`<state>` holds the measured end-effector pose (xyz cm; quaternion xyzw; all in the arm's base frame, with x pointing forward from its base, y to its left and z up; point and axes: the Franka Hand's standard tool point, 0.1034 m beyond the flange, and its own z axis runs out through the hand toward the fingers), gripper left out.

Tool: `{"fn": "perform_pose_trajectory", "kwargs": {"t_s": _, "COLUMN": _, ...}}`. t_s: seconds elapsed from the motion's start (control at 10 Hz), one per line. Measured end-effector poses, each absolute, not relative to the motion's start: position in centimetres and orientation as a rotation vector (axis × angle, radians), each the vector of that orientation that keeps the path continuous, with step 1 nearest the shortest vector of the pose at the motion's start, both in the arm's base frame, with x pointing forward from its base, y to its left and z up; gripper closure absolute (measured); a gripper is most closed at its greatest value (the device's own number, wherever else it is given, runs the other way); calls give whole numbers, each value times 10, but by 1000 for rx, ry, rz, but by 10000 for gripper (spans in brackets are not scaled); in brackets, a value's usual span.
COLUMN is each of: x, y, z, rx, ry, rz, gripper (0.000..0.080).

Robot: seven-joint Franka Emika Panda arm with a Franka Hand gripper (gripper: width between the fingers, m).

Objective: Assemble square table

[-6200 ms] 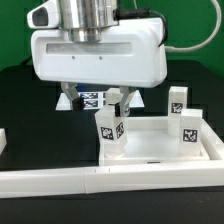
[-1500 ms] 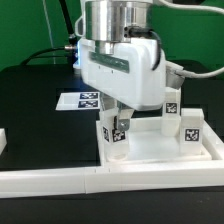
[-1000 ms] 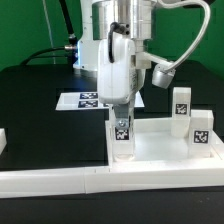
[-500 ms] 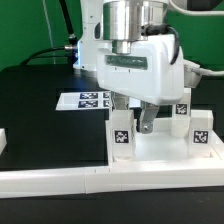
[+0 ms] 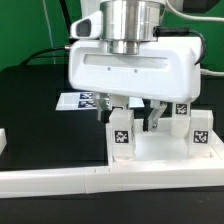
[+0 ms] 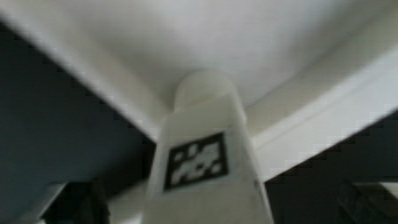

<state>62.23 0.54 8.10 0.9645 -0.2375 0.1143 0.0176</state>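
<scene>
The white square table top (image 5: 165, 152) lies upside down against the front barrier wall. One leg (image 5: 121, 135) stands upright in its corner on the exterior view's left, tag facing the camera. My gripper (image 5: 134, 114) hangs right over that leg, open, with a finger on each side and gaps showing. In the wrist view the same leg (image 6: 205, 130) rises between the dark fingers (image 6: 79, 203), with the white table top (image 6: 160, 40) behind it. Two more legs (image 5: 181, 112) (image 5: 202, 131) stand at the exterior view's right, by the top's far corner.
The long white barrier wall (image 5: 90, 181) runs along the front. The marker board (image 5: 82, 100) lies on the black table behind the gripper. A small white part (image 5: 3, 141) shows at the left edge.
The gripper has turned about its vertical axis and its jaws are still open. The leg stays upright in the corner.
</scene>
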Motion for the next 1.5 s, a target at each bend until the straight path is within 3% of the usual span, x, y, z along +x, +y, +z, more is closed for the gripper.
{"fn": "perform_pose_trajectory", "kwargs": {"t_s": 0.3, "x": 622, "y": 5, "z": 81, "rx": 2994, "ry": -734, "rz": 360, "gripper": 151}}
{"fn": "perform_pose_trajectory", "kwargs": {"t_s": 0.5, "x": 622, "y": 5, "z": 80, "rx": 2983, "ry": -796, "rz": 362, "gripper": 419}}
{"fn": "perform_pose_trajectory", "kwargs": {"t_s": 0.6, "x": 622, "y": 5, "z": 80, "rx": 2962, "ry": -897, "rz": 364, "gripper": 419}}
{"fn": "perform_pose_trajectory", "kwargs": {"t_s": 0.7, "x": 622, "y": 5, "z": 80, "rx": 2936, "ry": -1004, "rz": 366, "gripper": 511}}
{"fn": "perform_pose_trajectory", "kwargs": {"t_s": 1.5, "x": 620, "y": 1, "z": 79, "rx": 2268, "ry": -2345, "rz": 168, "gripper": 509}}
